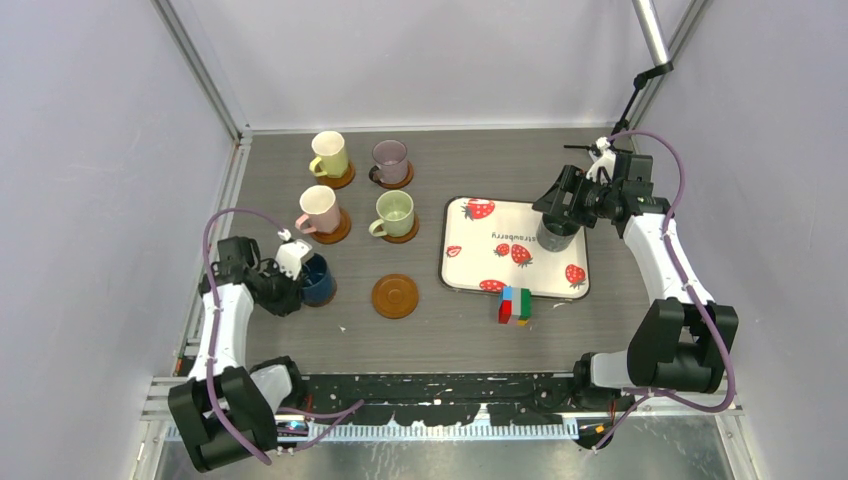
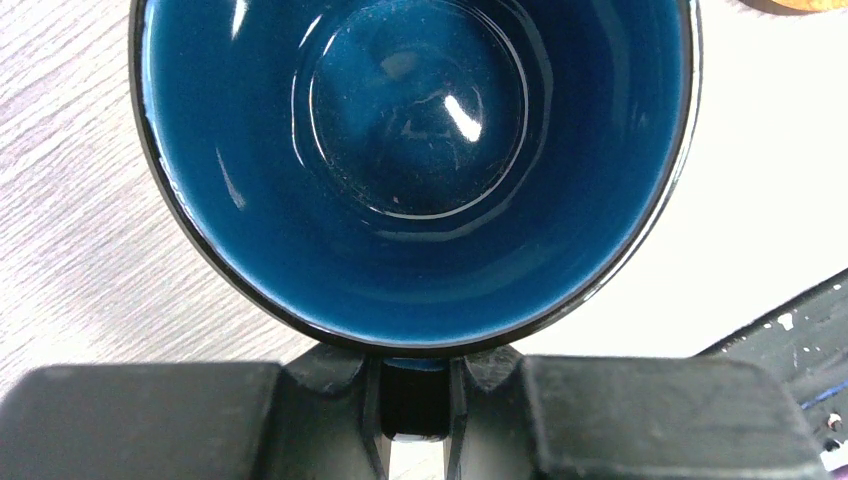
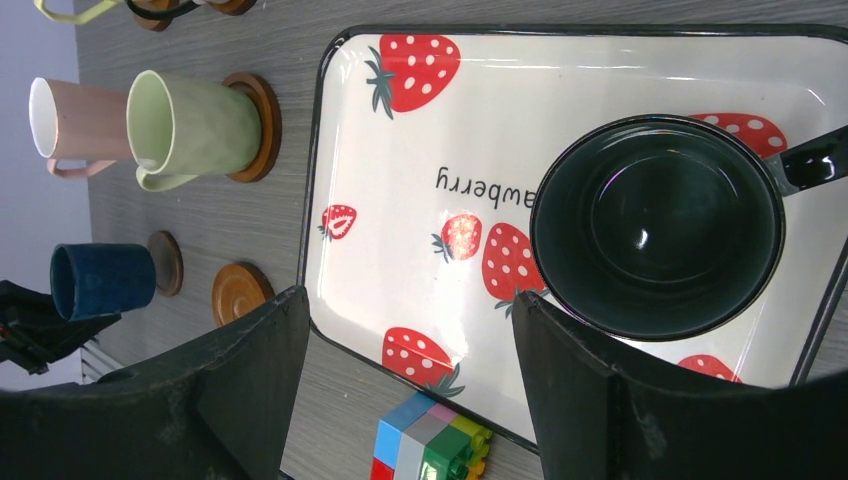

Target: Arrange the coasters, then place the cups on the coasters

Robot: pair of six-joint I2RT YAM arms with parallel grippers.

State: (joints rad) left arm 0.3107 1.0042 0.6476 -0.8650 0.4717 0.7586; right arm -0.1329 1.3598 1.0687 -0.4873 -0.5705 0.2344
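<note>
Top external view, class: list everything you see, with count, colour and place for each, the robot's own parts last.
cups: six; yellow cup, mauve cup, pink cup, green cup on coasters, back left; dark blue cup near left; grey cup on tray
coasters: six, brown; four under cups, bare coaster centre front, darker coaster at dark blue cup's base
tray: one, white with strawberries, right
block toy: one, multicoloured, in front of tray
left hand: one, black, shut on dark blue cup's handle
right hand: one, black, open above tray by grey cup
</note>
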